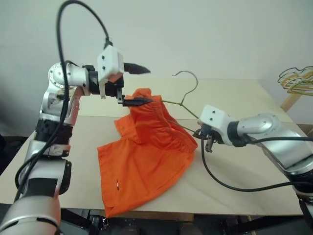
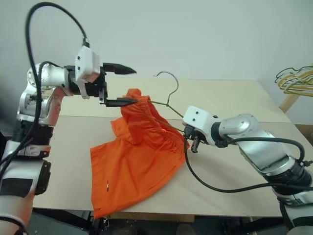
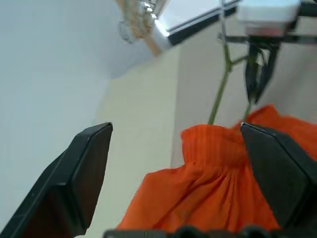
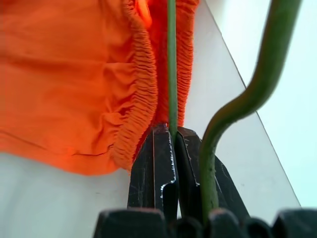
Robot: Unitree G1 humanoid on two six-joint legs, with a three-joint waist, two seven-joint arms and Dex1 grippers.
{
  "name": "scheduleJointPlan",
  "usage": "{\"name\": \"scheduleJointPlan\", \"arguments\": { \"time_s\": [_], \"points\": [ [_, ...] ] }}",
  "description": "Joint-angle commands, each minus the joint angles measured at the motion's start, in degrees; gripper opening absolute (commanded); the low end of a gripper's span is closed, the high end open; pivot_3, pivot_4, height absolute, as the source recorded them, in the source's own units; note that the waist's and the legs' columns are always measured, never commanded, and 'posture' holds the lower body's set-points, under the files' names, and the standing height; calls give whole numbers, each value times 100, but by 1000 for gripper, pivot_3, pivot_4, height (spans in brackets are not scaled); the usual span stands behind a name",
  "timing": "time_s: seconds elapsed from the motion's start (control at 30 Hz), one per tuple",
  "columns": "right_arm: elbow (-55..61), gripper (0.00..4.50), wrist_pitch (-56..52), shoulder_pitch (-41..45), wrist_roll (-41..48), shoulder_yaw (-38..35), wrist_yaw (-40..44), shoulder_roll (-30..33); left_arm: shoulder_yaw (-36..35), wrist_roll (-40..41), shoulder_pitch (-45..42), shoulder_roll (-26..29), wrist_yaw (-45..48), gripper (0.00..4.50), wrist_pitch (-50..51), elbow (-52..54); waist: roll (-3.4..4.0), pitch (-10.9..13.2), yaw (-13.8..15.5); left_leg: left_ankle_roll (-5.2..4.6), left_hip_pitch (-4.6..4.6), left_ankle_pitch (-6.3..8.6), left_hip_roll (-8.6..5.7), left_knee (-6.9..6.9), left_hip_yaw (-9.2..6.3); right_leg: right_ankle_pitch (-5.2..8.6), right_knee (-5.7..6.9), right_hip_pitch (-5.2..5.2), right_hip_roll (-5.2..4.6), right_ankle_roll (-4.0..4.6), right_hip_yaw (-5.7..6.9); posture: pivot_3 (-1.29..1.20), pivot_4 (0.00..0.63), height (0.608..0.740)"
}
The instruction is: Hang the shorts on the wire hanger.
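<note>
Nearest us, the shorts trail over the counter, their waistband lifted and already threaded onto one arm of the wire hanger. Our right hand is clamped shut on the hanger's wire beside the gathered elastic. Farther back, our left hand stands wide open at the raised fabric, holding nothing. We judge the hanging partly done; the rest still needs drawing across.
</note>
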State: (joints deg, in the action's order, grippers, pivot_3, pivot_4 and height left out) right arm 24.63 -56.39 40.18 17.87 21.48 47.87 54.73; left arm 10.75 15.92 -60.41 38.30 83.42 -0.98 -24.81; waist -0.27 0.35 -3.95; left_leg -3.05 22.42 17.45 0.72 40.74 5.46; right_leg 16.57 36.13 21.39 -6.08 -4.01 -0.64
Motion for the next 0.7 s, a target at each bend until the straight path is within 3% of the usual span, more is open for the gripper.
{"name": "scheduleJointPlan", "arguments": {
  "time_s": [0.03,0.13,0.3,0.7],
  "points": [
    [-79,0,296,394,-278,171,402,86,519,-432,-481,75,899,4477,-871,-816,1,2,-29,0,3,0,0,4,3,0,-2,3,0,0,0,-116,0,740],
    [-162,0,377,544,-445,305,624,69,1179,-592,-720,178,908,4477,-1411,-1226,0,3,-29,-3,8,2,4,8,3,1,2,13,0,-1,-6,-116,0,740],
    [-162,0,403,699,-601,366,830,-25,1210,-1332,-908,-152,753,4477,-1947,-1939,0,3,-18,-4,66,0,5,28,5,0,76,85,-1,-1,-14,-115,0,740],
    [-391,0,511,1068,-952,443,1174,-71,1066,-1569,-813,-332,896,820,-2171,-2095,0,3,-94,-4,84,0,11,40,-1,1,93,102,-3,-4,-12,-128,0,740]
  ]
}}
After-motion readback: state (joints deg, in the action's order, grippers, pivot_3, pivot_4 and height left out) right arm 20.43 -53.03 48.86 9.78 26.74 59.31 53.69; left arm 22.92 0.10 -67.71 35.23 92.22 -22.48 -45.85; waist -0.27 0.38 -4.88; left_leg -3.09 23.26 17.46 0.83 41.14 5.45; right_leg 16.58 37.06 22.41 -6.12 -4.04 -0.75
